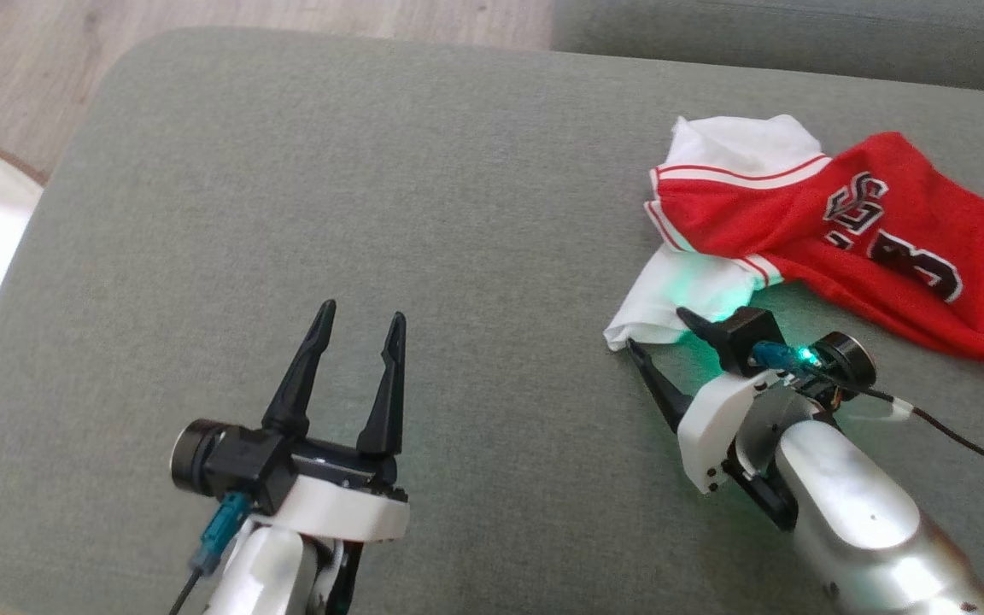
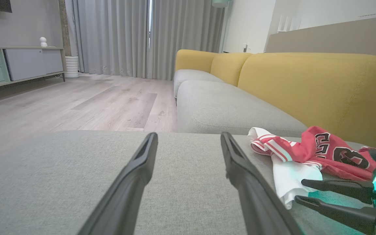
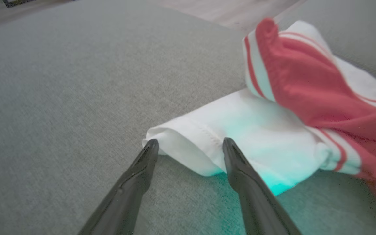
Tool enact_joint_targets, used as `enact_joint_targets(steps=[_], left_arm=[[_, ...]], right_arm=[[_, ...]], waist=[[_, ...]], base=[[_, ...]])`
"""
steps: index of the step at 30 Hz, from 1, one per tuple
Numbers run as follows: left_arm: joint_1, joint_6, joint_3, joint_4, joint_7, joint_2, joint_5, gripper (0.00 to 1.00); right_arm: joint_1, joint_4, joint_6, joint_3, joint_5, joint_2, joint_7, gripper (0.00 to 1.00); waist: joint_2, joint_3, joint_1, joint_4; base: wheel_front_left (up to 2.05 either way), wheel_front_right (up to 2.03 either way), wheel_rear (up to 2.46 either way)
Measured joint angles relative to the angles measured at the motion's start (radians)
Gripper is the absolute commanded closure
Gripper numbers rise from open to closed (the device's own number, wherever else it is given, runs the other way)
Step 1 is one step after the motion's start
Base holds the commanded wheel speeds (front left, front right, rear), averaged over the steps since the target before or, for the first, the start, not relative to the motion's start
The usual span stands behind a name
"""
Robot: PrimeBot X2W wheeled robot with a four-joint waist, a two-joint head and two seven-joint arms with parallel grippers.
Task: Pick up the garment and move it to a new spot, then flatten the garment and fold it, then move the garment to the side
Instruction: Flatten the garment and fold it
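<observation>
A: Garment [image 1: 885, 239] location?
B: Crumpled toward far right corner of grey cushion [image 1: 372, 171], red jersey body lying over white sleeve [image 1: 658, 303].
A: Claws?
B: Right claw [image 1: 656, 329] spread apart, tips at the sleeve hem, gripping nothing. Left claw [image 1: 362, 312] spread too, over bare cushion toward near edge, well apart from garment.

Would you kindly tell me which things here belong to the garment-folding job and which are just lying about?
Job:
- jersey, red and white
- cushion, grey, under it
- right gripper, open at the white sleeve
- left gripper, open over bare cushion

Lying about:
- backrest, yellow
- curtains
- cabinet
- floor, wooden
</observation>
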Motion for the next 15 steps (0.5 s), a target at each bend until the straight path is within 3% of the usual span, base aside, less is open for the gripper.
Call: enact_joint_targets(steps=[10,11,12,13,15], left_arm=[[-0.007,0.015,-0.009,0.000,-0.001,0.000,-0.020,0.00],[-0.007,0.017,-0.009,0.000,-0.001,0.000,-0.021,0.00],[-0.007,0.019,-0.008,0.000,-0.001,0.000,-0.021,0.00],[-0.007,0.021,-0.008,-0.001,-0.001,0.000,-0.021,0.00],[-0.007,0.023,-0.008,-0.001,-0.001,0.000,-0.021,0.00]], right_arm=[[-0.129,0.207,0.000,0.044,-0.001,0.007,0.013,0.00],[-0.139,0.221,0.000,0.044,-0.002,0.011,0.005,0.06],[-0.146,0.234,0.000,0.044,-0.002,0.015,0.000,0.39],[-0.154,0.246,0.000,0.043,-0.002,0.019,-0.008,1.00],[-0.163,0.267,0.000,0.038,-0.002,0.029,-0.032,1.00]], waist=[[0.0000,0.028,0.0000,0.044],[0.0000,0.030,-0.0001,0.044],[0.0000,0.032,-0.0001,0.043],[0.0000,0.033,0.0000,0.041],[0.0000,0.036,0.0000,0.037]], base=[[0.00,0.00,0.00],[0.00,0.00,0.00],[0.00,0.00,0.00],[0.00,0.00,0.00],[0.00,0.00,0.00]])
